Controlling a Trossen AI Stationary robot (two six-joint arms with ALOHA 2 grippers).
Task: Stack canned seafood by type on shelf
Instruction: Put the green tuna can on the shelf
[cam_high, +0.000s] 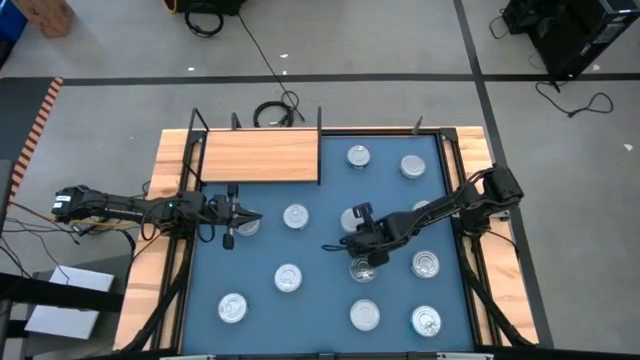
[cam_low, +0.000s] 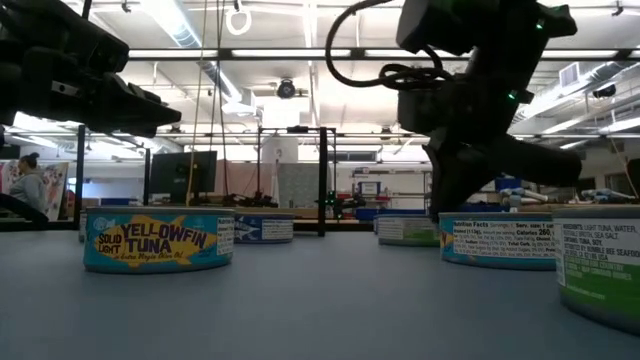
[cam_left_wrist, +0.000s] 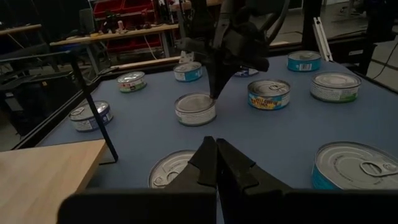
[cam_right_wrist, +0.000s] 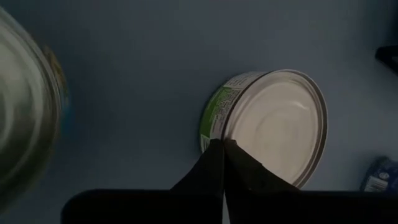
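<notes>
Tins (cam_high: 288, 278) of seafood are lying scattered on the blue mat (cam_high: 320, 295) of the bench, none on the wooden shelf (cam_high: 260, 156) (at the mat's far left corner). Right hand (cam_high: 358, 262), fingers together, is hovering over a green-labelled tin (cam_right_wrist: 273, 124). Left hand (cam_high: 229, 238) is sitting pinched together beside the shelf.
</notes>
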